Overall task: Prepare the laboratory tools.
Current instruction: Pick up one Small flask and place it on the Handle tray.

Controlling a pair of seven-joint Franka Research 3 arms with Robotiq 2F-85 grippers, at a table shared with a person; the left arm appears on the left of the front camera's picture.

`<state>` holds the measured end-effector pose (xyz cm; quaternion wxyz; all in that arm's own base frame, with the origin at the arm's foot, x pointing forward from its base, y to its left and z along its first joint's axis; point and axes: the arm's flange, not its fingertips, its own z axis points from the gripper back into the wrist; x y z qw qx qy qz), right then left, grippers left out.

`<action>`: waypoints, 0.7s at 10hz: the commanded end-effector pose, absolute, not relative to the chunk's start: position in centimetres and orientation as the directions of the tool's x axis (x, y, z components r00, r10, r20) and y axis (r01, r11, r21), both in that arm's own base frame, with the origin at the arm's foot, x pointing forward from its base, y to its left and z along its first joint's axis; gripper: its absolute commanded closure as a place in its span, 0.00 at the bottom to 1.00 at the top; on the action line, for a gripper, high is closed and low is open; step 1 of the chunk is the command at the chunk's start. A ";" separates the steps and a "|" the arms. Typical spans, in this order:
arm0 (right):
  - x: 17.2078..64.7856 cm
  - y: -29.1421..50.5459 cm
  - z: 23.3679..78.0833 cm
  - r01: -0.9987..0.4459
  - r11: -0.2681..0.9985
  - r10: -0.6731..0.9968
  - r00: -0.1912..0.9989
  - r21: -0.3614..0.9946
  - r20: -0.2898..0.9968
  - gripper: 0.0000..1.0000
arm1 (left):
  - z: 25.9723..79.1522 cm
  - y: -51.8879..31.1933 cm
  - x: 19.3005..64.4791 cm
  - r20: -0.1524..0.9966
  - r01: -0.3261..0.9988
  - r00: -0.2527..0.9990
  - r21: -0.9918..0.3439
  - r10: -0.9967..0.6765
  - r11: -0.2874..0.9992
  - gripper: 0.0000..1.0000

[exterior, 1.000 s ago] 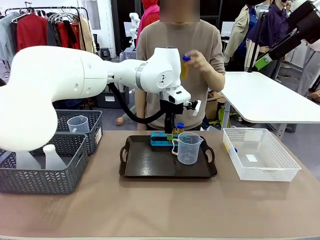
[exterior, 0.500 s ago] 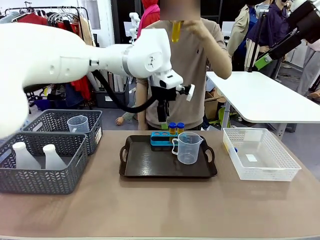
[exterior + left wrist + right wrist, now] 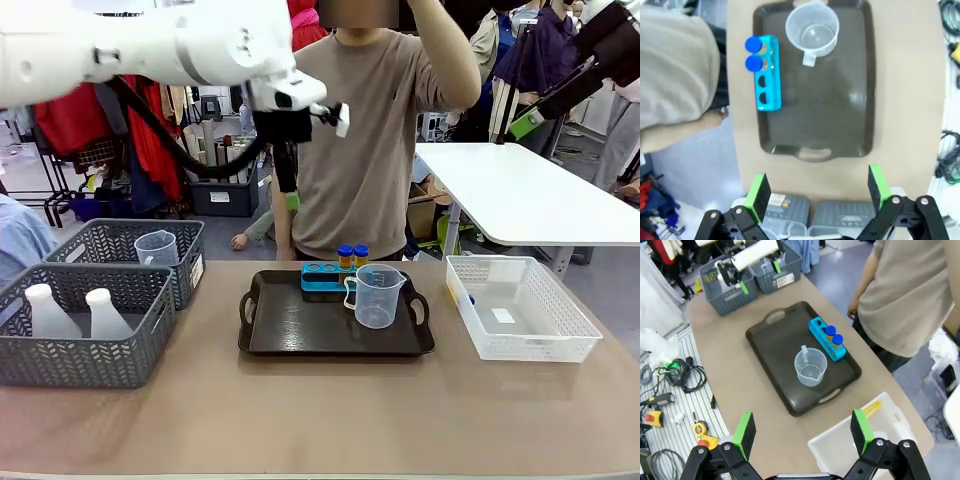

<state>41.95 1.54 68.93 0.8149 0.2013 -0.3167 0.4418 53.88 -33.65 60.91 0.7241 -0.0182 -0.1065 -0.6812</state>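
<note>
The clear beaker stands on the right half of the black tray. Behind it on the tray is the blue rack, holding two yellow, blue-capped tubes at its right end. High above the tray's left end hangs my left gripper, pointing down; in its wrist view it stands open and empty over the rack and beaker. My right gripper is open and empty, high over the white basket's corner. Two white flasks stand in the near grey basket. The person's raised hand is cut off at the top.
Two grey baskets sit at the table's left; the rear one holds another clear beaker. A white mesh basket at the right holds a yellow tube. The person stands right behind the tray.
My left gripper rose from the rack and swung up to the left, leaving two tubes in it. The person's hand lifted a yellow tube up out of the picture.
</note>
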 end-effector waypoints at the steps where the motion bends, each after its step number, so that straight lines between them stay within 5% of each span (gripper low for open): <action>1: 41.9 1.6 69.1 -0.851 0.523 0.591 0.403 0.049 0.699 0.00 | 61.5 -30.3 52.1 0.223 0.971 0.156 0.142 -0.962 0.190 0.00; 7: 41.9 1.6 69.1 -0.851 0.523 0.591 0.403 0.049 0.699 0.00 | 63.6 -29.1 53.0 0.218 0.971 0.153 0.147 -0.964 0.187 0.00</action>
